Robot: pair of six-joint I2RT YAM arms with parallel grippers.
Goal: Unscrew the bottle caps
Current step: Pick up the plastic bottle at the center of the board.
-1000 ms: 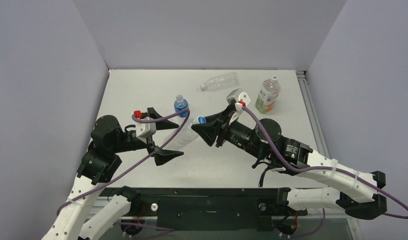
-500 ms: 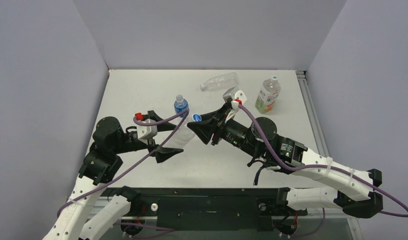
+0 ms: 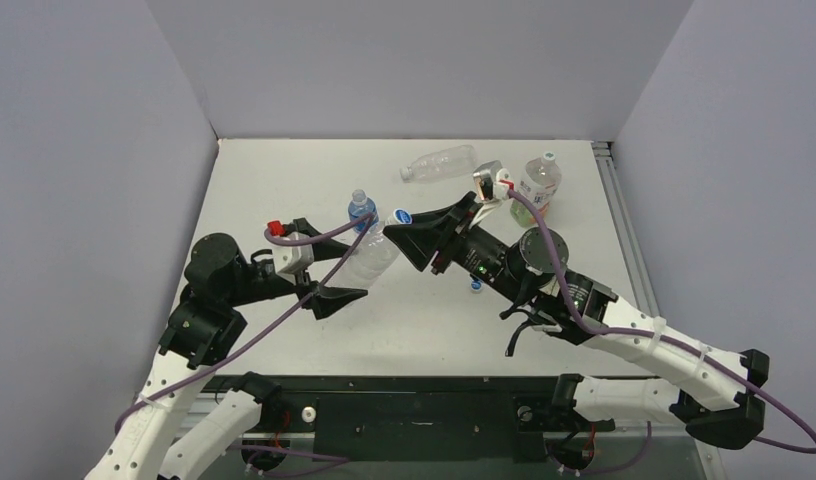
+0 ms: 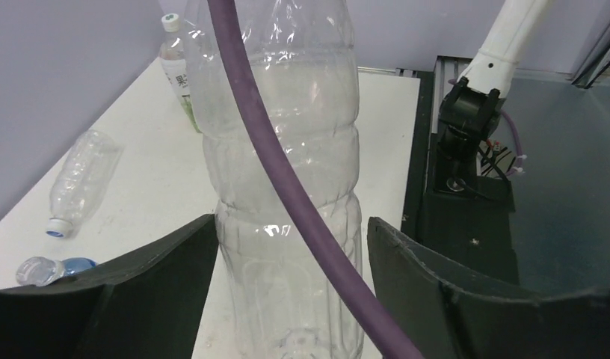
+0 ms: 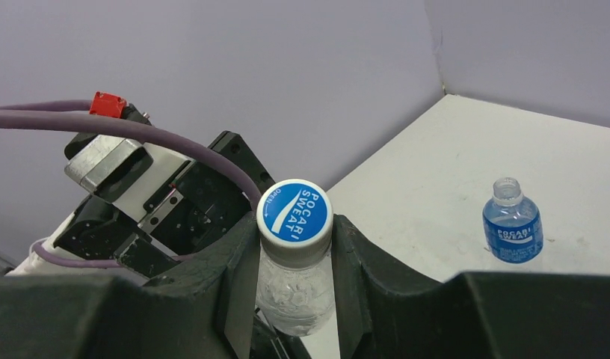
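Lilac walls close in a white tabletop [image 3: 284, 180]. A plain bottle [image 3: 369, 258] is tilted between the two claws. Right claw [image 5: 296, 262] is closed on its blue cap [image 5: 294, 211], which sits on the bottle. Left claw [image 4: 291, 224] stands around the lower body. One finger [image 4: 160, 277] touches it and the other is just beside it, so it does not grip. Blue bottle [image 3: 360, 208] stands upright near them. Another bottle [image 3: 441, 163] lies at the far side.
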